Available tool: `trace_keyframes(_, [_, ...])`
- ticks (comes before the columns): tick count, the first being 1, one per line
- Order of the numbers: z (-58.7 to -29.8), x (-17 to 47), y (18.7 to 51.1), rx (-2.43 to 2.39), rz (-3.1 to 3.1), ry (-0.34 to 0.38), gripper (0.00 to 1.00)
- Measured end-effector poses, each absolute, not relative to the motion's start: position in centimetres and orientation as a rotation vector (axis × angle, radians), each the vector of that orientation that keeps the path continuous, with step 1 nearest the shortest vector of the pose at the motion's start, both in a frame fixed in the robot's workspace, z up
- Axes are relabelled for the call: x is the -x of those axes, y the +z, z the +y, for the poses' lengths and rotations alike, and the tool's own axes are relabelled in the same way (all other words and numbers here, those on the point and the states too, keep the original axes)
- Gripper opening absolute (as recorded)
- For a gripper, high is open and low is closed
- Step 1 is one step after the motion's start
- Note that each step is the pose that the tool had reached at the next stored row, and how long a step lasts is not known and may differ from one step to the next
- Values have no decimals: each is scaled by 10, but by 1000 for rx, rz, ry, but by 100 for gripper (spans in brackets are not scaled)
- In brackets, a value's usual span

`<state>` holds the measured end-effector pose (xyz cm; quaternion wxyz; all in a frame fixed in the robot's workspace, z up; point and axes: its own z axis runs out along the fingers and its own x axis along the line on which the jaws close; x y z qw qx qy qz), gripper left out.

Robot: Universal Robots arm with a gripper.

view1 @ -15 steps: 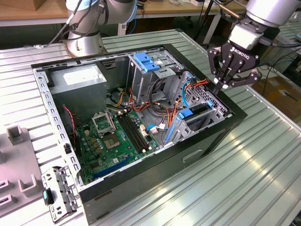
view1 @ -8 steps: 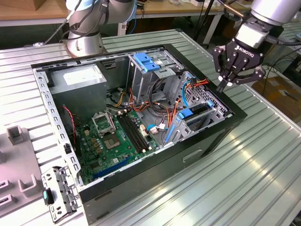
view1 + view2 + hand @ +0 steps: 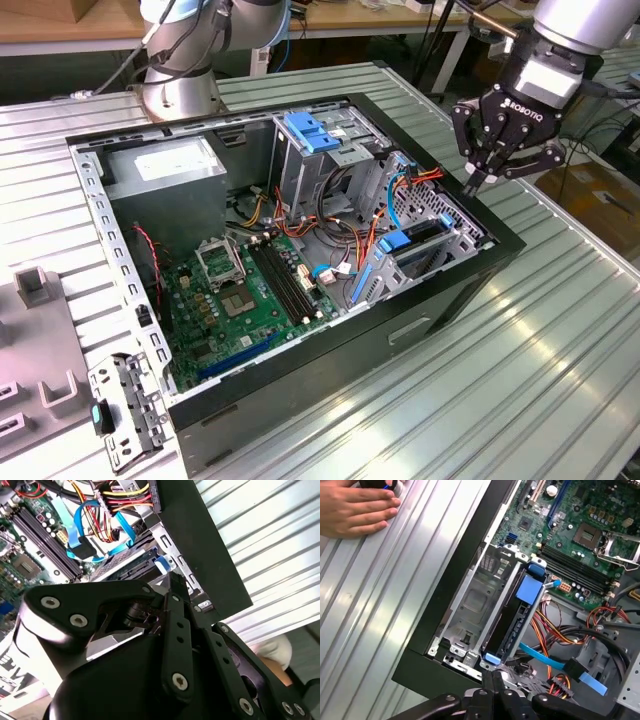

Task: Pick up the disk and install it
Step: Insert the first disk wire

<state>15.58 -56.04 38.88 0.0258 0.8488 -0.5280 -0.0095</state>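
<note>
First wrist view: jaws are shut on nothing, fingertips together, hanging just beside the end of the drive cage (image 3: 472, 597). The disk (image 3: 512, 627) is standing on edge inside that cage, showing a dark side framed by blue carrier tabs.

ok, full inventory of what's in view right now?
case: one, black, open, on the table
table: one, silver, ribbed
motherboard: one, green, case floor
power supply: one, grey, white sticker, case corner nearest the arm
latch: one, blue, atop the tall metal cage
disk: one, blue-framed, slotted in the low cage at the case rim
cables: several, orange, red, blue, beside the disk
fixture: one, grey, exterior view's left
hand: one, a person's, on the table
arm: one, silver
gripper: one, black, shut, over the rim by the disk
</note>
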Motion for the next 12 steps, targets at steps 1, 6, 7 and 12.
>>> trace_keyframes(1, [-559, -156, 389, -2627, -1626, -29, 11])
trace_keyframes(6, [-550, -158, 389, -2646, -1595, -29, 11])
trace_keyframes(7, [-548, -159, 389, -2649, -1591, -28, 11])
trace_keyframes(12, [-538, -161, 389, -2663, -1567, -28, 11])
